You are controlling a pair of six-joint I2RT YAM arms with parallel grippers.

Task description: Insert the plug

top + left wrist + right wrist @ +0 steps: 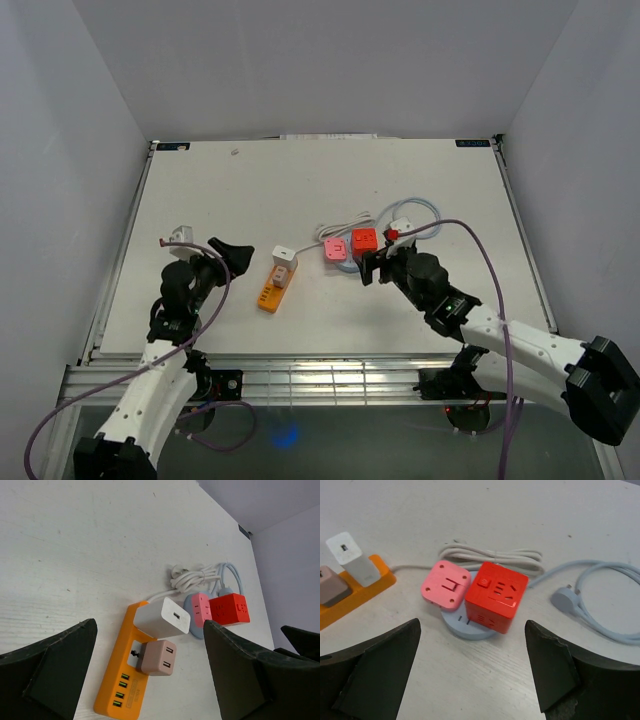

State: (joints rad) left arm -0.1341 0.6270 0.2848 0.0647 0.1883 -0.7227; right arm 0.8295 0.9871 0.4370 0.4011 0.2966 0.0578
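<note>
White charger (161, 618) apparently in orange strip (116, 692)

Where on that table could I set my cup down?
The far half, between back wall and white cable, is bare; so is the near patch between orange power strip and right gripper. Around the red cube and pink cube it is crowded.

Orange power strip (111, 680) with green USB ports (121, 685), white charger (162, 620), dusty-pink charger (157, 657), pink cube (445, 585), red cube (495, 595), pale-blue disc (462, 628), white cord (490, 555), pale-blue cord (564, 600), white desk (470, 510).
</note>
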